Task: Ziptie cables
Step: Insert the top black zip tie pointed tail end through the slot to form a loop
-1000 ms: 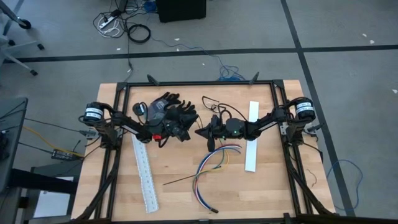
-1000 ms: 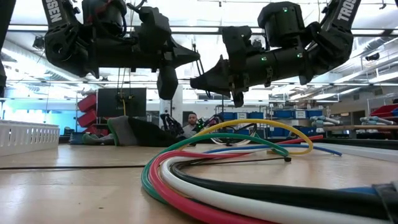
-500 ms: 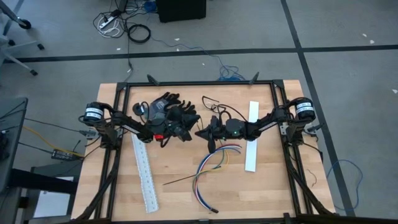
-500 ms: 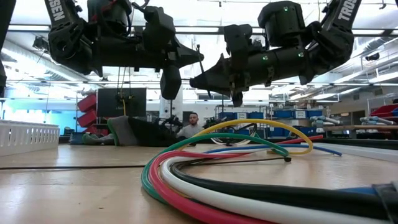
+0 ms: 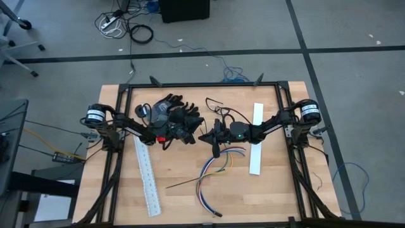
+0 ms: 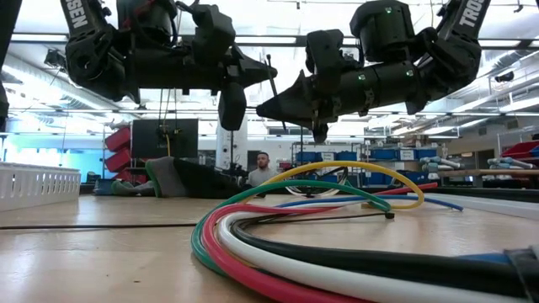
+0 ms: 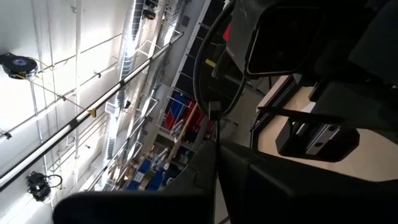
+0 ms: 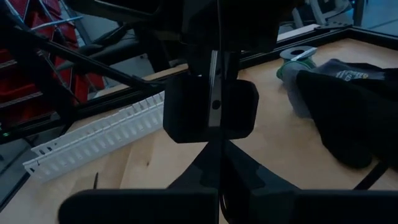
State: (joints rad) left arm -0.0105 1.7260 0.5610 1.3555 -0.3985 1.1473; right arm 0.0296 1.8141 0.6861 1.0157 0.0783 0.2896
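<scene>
- The bundle of thin coloured wires [image 5: 214, 172] (yellow, blue, green, red among them) lay curved on the wooden table [image 5: 183, 190], toward its front, between the two long white plastic strips [image 5: 147, 177].
- The right gripper [image 5: 204, 135] hung above the table just behind the bundle, fingers pressed together, holding a thin zip tie.
- The left gripper [image 5: 193, 124] was likewise closed on a thin zip tie, over the black gloves [image 5: 169, 109].

Grey floor [image 5: 57, 31] crossed by dark tape lines [image 5: 190, 53] surrounds the wooden table [image 5: 183, 171]. A power strip [image 5: 111, 21] and loose cords lie on it. Beyond, bright ceiling lights [image 6: 25, 126], blue storage bins [image 6: 404, 155], a person [image 6: 263, 165] seated far off.
</scene>
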